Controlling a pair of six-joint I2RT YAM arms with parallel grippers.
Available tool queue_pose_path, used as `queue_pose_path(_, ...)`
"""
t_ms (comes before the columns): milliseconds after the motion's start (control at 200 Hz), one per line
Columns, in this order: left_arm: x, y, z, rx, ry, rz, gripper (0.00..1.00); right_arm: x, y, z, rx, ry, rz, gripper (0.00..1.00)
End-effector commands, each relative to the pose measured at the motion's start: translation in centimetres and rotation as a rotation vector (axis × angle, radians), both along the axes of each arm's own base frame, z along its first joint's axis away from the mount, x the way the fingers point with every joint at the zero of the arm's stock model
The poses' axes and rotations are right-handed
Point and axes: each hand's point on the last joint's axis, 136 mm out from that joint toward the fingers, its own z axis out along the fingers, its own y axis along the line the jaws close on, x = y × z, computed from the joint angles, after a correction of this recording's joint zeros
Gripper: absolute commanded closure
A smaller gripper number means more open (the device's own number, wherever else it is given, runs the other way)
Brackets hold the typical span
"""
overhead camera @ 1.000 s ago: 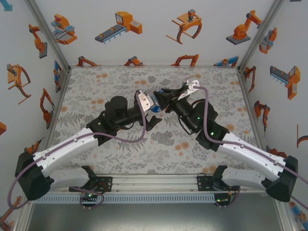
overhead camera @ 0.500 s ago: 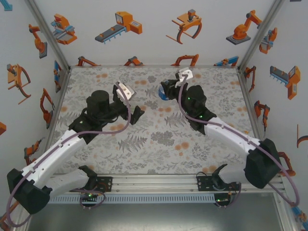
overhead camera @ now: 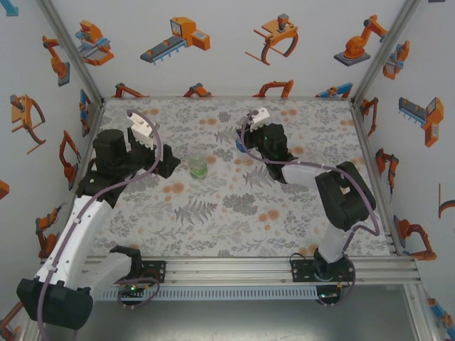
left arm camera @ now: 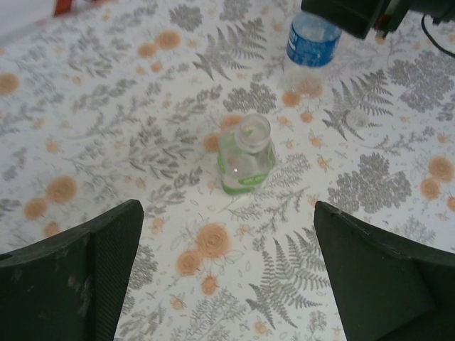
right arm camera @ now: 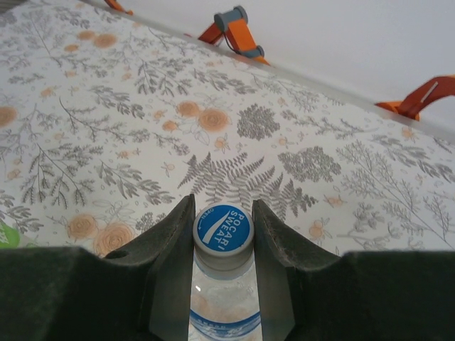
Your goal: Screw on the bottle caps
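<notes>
As jaws grip one blue-capped bottle [right arm camera: 222,295], one green bottle [left arm camera: 247,160] stands

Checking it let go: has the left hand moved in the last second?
Yes. The left hand has pulled back leftward from the middle of the table toward the left wall, leaving the green bottle standing clear of it.

The left arm [overhead camera: 78,220] reaches away from its base. Its wrist is bent so that the left gripper [overhead camera: 170,160] points sideways toward the other arm, and its two dark fingers [left arm camera: 78,277] are spread wide with nothing between them. The right arm [overhead camera: 341,199] is folded sharply at the elbow, with the forearm running across toward its partner. The right gripper [right arm camera: 222,213] points nearly level, its jaws pressed against either side of a bottle cap [right arm camera: 222,231].
</notes>
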Motion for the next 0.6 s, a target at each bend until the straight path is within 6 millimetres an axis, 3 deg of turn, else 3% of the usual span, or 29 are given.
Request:
queue_pose_path(0,-0.4,-0.9,0.5,-0.057,-0.011,-0.066,0.03,-0.2,0.5,3.7,0.058,-0.136,0.035,0.94)
queue_pose_path(100,-0.3,-0.8,0.5,-0.056,-0.017,-0.066,0.03,-0.8,0.4,2.5,0.057,-0.141,0.046,0.80)
queue_pose_path(230,-0.4,-0.6,0.0,-0.058,-0.009,-0.062,0.03,-1.2,0.1,1.8,0.055,-0.133,0.048,0.69)
queue_pose_path(461,-0.4,-0.7,-0.1,-0.074,-0.009,-0.063,0.03,-1.5,0.0,1.3,0.055,-0.136,0.049,0.65)
queue_pose_path(596,-0.4,-0.7,-0.1,-0.083,-0.003,-0.066,0.03,-1.5,-0.1,1.7,0.060,-0.144,0.044,0.53)
